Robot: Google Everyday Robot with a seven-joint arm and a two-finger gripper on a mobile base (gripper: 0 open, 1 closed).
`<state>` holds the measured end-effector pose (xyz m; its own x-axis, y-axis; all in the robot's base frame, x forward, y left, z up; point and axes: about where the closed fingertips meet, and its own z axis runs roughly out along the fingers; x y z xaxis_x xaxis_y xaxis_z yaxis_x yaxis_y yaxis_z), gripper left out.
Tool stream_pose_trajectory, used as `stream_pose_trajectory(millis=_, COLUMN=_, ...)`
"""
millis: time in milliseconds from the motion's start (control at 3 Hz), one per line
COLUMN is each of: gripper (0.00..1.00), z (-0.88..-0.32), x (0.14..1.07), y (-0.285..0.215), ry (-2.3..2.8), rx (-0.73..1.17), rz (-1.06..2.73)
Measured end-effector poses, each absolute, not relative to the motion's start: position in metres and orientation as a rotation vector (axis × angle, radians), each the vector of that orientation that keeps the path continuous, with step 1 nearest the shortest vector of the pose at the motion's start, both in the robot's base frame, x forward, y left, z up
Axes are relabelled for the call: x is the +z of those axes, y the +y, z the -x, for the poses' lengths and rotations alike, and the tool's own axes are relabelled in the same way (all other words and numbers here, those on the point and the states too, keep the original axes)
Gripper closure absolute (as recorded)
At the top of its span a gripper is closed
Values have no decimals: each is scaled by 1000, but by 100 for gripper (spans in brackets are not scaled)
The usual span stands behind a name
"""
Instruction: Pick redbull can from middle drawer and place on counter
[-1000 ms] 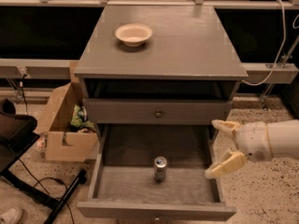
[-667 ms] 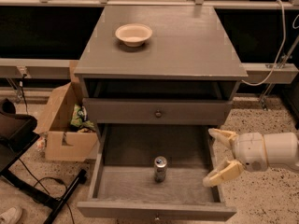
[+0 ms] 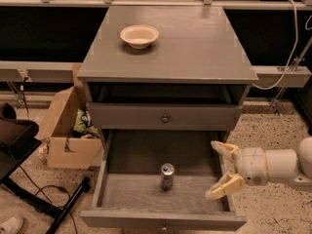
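Observation:
The redbull can point(image 3: 167, 176) stands upright on the floor of the pulled-out middle drawer point(image 3: 122, 196), near its centre. My gripper point(image 3: 220, 168) is open and empty, reaching in from the right at the drawer's right wall, about a can's height to the right of the can. Its two cream fingers point(image 3: 223, 186) point left and are spread wide. The grey counter point(image 3: 195, 48) tops the cabinet, with a cream bowl point(image 3: 139, 35) at its back left.
A shut drawer front with a dark knob point(image 3: 165, 118) sits above the open drawer. An open cardboard box point(image 3: 68, 130) stands on the speckled floor to the left. A dark stand leg and cable point(image 3: 44, 199) lie at the lower left.
My gripper has moved down and to the left, toward the drawer's right wall. The can has not moved.

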<state>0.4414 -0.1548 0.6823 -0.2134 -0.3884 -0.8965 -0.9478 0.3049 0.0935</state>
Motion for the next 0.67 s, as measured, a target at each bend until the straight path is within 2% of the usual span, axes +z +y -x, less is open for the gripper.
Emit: stream_pose_trajectory(millis=667, gripper=0, z=-470, x=578, y=-108, ry=1653, rx=981, rz=1232)
